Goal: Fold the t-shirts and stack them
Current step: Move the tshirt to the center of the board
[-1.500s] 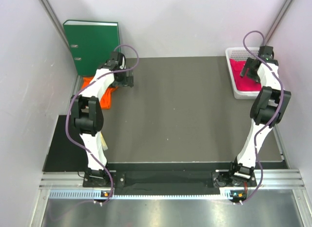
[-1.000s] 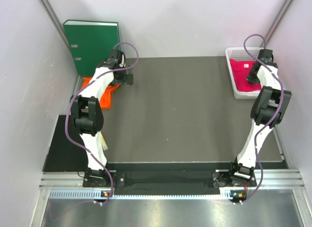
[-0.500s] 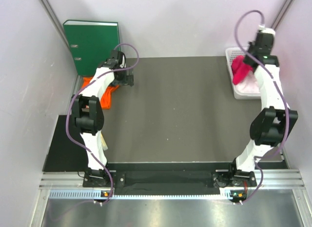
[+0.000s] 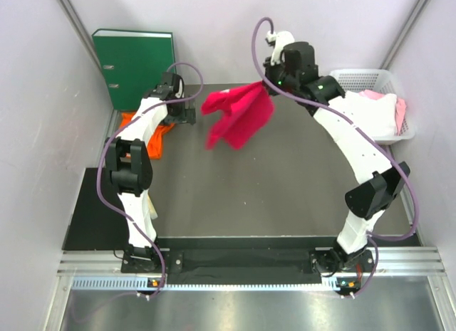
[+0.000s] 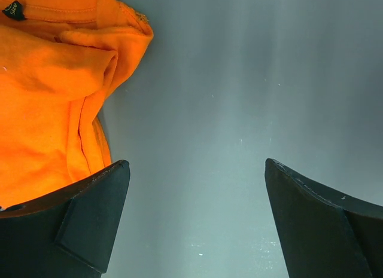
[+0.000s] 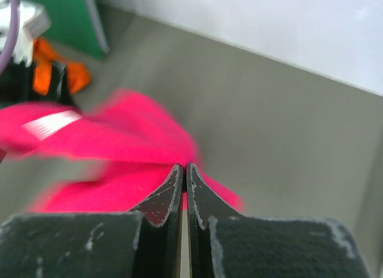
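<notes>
Over the dark grey worktop [image 4: 285, 181], I am holding the large crimson-pink cloth t-shirt [image 4: 239, 117] in mid-air with the right tool [image 4: 271, 87], its jaws pressed together on a pinch of the fabric. The rest is hanging loose below and to the left, and is blurred in the wrist view. Gripping it from one high point is, I judge, letting the cloth fall free and clear of the surface, ready to be spread in the open middle for folding.

The white slatted plastic basket [image 4: 356, 76] at the far right corner is sitting well apart from the shirt, with pale cloth inside.

At the far left, the left tool [image 5: 195, 165] is waiting with its jaws spread wide and gripping nothing, just beside the crumpled bright orange cloth t-shirt [image 5: 48, 98], which is lying on the worktop near the green ring binder [image 4: 135, 64]. I reckon this is keeping that arm out of the way until it is needed.
</notes>
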